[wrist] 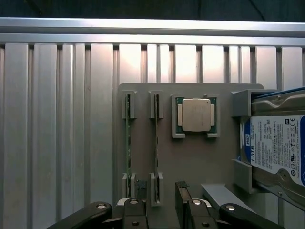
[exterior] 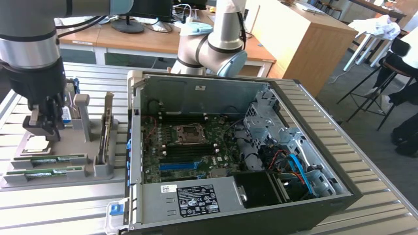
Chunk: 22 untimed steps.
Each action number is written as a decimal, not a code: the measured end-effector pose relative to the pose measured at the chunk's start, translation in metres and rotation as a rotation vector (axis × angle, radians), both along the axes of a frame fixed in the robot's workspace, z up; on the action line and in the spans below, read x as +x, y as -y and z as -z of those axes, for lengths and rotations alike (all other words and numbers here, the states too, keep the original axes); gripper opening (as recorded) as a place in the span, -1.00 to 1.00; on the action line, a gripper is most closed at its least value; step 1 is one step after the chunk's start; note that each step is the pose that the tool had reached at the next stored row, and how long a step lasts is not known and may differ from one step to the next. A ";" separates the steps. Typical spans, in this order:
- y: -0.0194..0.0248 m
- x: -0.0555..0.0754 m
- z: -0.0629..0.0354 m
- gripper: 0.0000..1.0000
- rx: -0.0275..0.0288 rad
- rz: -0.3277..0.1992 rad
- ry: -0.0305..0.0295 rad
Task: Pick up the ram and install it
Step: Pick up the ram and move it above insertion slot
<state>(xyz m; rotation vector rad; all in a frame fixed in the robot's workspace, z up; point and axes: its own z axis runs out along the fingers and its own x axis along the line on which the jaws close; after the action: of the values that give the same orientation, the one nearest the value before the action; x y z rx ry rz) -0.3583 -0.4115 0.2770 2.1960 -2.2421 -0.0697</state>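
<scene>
Two green ram sticks stand on edge in a grey holder tray [wrist: 190,162]: one ram [wrist: 157,143] beside the other ram [wrist: 127,143]. In the exterior view the two rams [exterior: 49,159] [exterior: 46,172] lie at the tray's front left. My gripper [wrist: 161,195] is open, and its dark fingers [wrist: 183,193] stand on either side of the end of the stick nearer the processor, holding nothing. From outside, the gripper [exterior: 40,129] hangs just over the tray [exterior: 98,171], to the left of the open computer case [exterior: 261,147]. The motherboard [exterior: 189,147] lies bare inside the case.
A silver processor chip [wrist: 196,115] sits in its own tray pocket beside the sticks, and a hard drive [wrist: 276,148] stands past it. A second robot arm [exterior: 212,46] rises behind the case. Everything rests on a ribbed metal table [wrist: 57,119]. A person sits at the exterior view's right [exterior: 405,73].
</scene>
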 end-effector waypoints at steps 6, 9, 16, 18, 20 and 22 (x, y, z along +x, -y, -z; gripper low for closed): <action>0.0000 0.000 0.0068 -0.25 0.0000 0.000 0.0000; 0.0000 0.000 0.0068 -0.25 -0.0001 0.000 0.0000; 0.0020 -0.006 0.0069 -0.25 0.0000 0.000 0.0001; 0.0020 -0.006 0.0068 -0.25 0.0000 0.000 0.0002; 0.0025 -0.006 0.0068 -0.25 0.0000 0.000 0.0002; 0.0054 -0.006 0.0068 -0.25 0.0000 0.000 0.0001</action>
<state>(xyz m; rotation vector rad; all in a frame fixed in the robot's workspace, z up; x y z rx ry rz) -0.3642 -0.4169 0.2701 2.1964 -2.2418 -0.0696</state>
